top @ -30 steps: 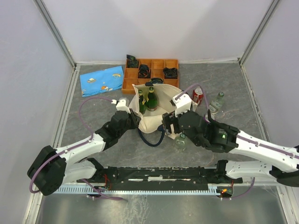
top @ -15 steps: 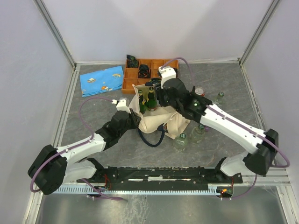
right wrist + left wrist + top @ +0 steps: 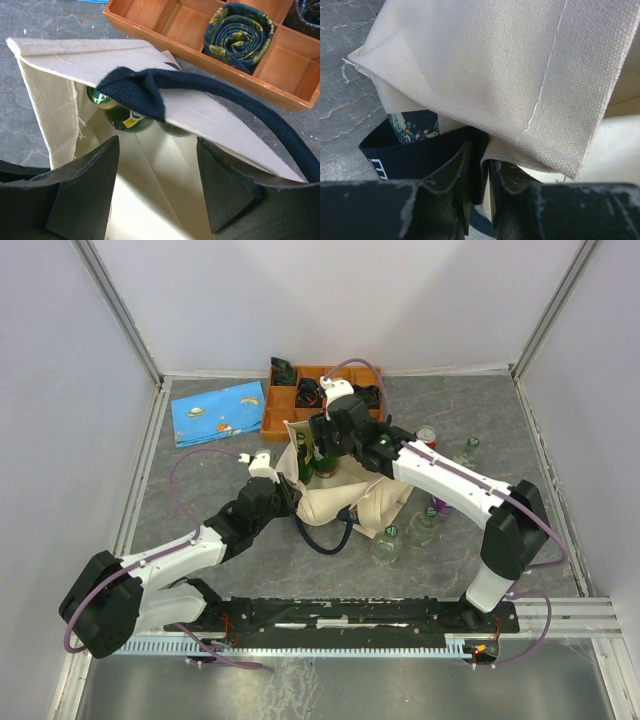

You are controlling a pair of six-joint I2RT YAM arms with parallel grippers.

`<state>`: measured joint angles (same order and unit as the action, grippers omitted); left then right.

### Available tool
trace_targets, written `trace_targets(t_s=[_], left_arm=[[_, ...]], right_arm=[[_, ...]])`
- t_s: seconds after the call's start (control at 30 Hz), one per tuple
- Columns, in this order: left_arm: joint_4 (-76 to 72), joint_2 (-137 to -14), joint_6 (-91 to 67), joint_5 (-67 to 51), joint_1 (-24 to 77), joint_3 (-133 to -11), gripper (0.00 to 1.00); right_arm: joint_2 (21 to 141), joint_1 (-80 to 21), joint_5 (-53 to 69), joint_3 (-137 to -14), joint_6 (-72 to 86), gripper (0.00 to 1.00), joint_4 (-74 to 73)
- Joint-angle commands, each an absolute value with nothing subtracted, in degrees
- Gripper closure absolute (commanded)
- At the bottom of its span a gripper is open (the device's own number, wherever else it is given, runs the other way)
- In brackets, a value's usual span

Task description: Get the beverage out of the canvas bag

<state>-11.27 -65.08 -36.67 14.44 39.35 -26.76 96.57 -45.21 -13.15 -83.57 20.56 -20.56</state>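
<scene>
The cream canvas bag (image 3: 345, 495) lies in the middle of the table, mouth open to the far side. Two green bottles (image 3: 322, 458) stand in it. In the right wrist view one green bottle (image 3: 120, 117) with a gold cap shows inside the bag (image 3: 60, 100), under the navy handle (image 3: 150, 90). My right gripper (image 3: 320, 438) hovers over the bag's mouth, open and empty (image 3: 157, 190). My left gripper (image 3: 287, 494) is shut on the bag's near-left rim; in its own view (image 3: 482, 175) the jaws pinch canvas (image 3: 495, 65) and navy strap (image 3: 410, 155).
An orange compartment tray (image 3: 272, 423) with rolled dark items stands just behind the bag; it also shows in the right wrist view (image 3: 200, 65). A blue patterned pouch (image 3: 218, 412) lies at the back left. A red can (image 3: 427, 437) and several glass bottles (image 3: 387, 540) stand right of the bag.
My right arm has swung from the bag's near right side up and left to above the bag's mouth. My left gripper has kept its hold on the bag's rim.
</scene>
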Motion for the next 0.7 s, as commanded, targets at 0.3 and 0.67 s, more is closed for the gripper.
trace_targets(t_s=[0.3, 0.67], left_arm=[[-10.1, -64.7, -37.3, 18.2, 38.2, -27.4, 0.79], [-11.1, -65.1, -37.0, 18.0, 38.2, -27.3, 0.83]], right_arm=[[104.4, -44.8, -18.8, -92.2, 19.9, 0.29, -16.6], [107.8, -43.8, -21.5, -92.4, 19.8, 0.36, -16.5]])
